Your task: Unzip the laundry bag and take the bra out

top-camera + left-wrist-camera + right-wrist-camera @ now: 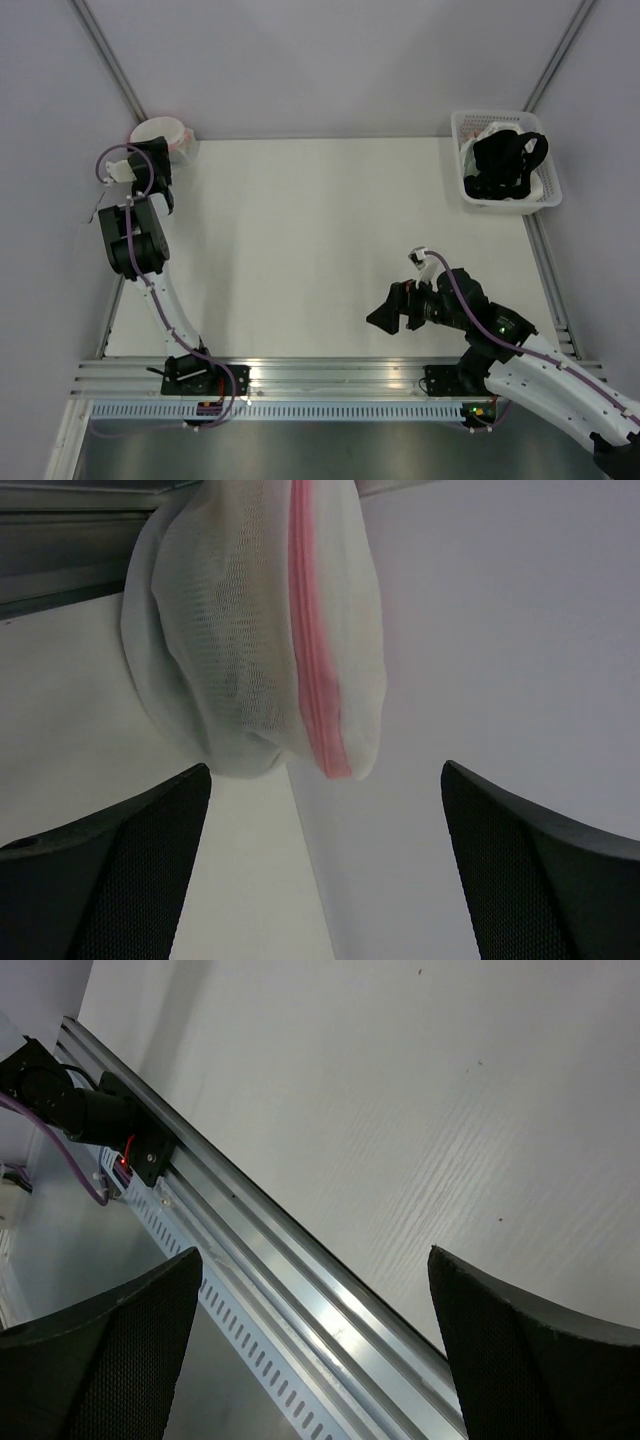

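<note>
Nearest, the right gripper [385,318] hangs over the table's [300,250] front edge, jaws spread wide and empty. Farther off, the left gripper [325,865] is likewise open, just short of the bag [240,630], which sits in the far left corner with its pink zip [312,680] facing the fingers. In the far right corner a basket [505,204] holds a black garment [505,160].

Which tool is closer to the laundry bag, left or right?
The left tool, open, faces the laundry bag at the far-left corner; the right tool is open by the near rail, far from it.
</note>
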